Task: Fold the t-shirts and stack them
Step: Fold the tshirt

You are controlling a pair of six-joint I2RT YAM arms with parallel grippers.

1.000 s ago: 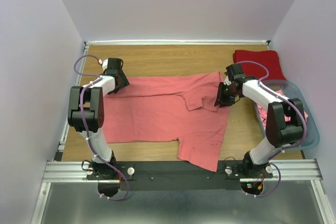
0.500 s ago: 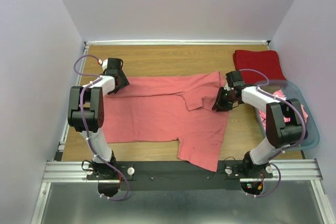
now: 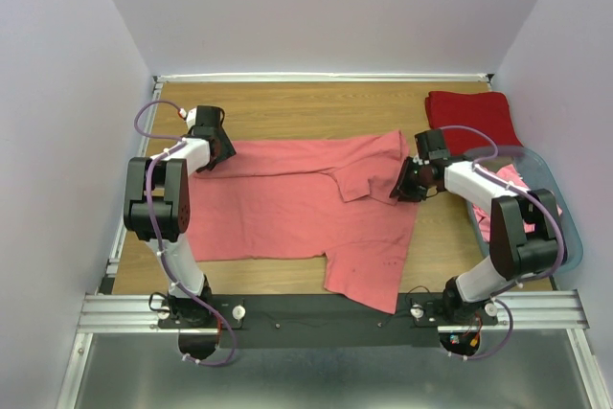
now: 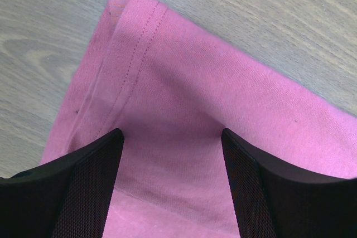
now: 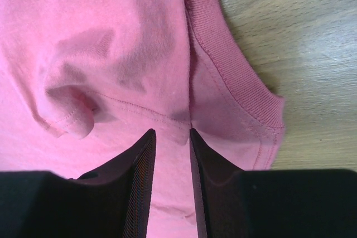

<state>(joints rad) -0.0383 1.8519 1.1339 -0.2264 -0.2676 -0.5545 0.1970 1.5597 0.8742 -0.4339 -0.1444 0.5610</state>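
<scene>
Currently, the salmon-pink t-shirt (image 3: pixel 306 203) lies spread across the centre of the desk (image 3: pixel 287 107). Left gripper (image 4: pixel 170 137): fingers apart, over the shirt's upper-left corner. Right gripper (image 5: pixel 172 135): fingers slightly apart, over a fold beside the collar. Basket (image 3: pixel 572 237), right edge: contains pink cloth (image 3: pixel 510 177). Folded red t-shirt (image 3: pixel 469 114): upper right.

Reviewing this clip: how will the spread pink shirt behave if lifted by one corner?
Likely floppy: the pink shirt lies flat with soft wrinkles and a folded-over sleeve, so it should drape and sag below the grip. Probably light, as the knit looks thin in the wrist views. Not slippery, I'd guess; matte cloth on the wooden table may drag.
</scene>
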